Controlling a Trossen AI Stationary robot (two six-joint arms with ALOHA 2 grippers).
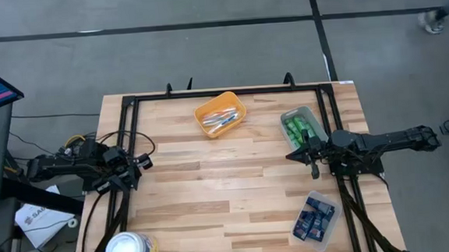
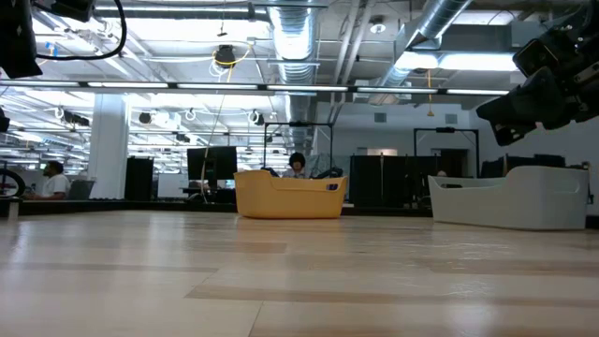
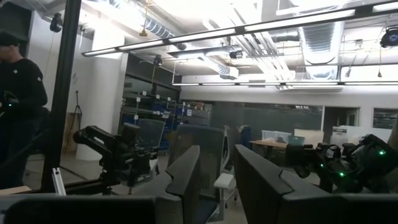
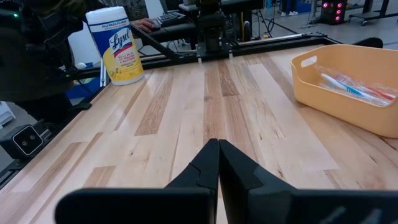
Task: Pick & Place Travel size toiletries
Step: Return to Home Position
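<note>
Both grippers empty, well apart; toiletries held in three trays.
Nearest, flat dark navy packets (image 1: 314,217) lay in the clear plastic tray (image 1: 337,227). The left gripper (image 1: 143,164) had its fingers parted, the right gripper (image 1: 291,155) had them pressed together. Beyond, small green plastic bottles (image 1: 301,127) filled the grey bin (image 1: 282,122); thin toothbrushes (image 1: 221,120) lay in the orange plastic tray (image 1: 217,101).

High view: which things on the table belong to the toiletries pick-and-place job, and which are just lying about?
Job:
small bright green bottles in the grey tray
thin toothbrush-like sticks in the orange tray
flat dark navy packets in the clear tray

Lying about:
round white tub of wipes
</note>
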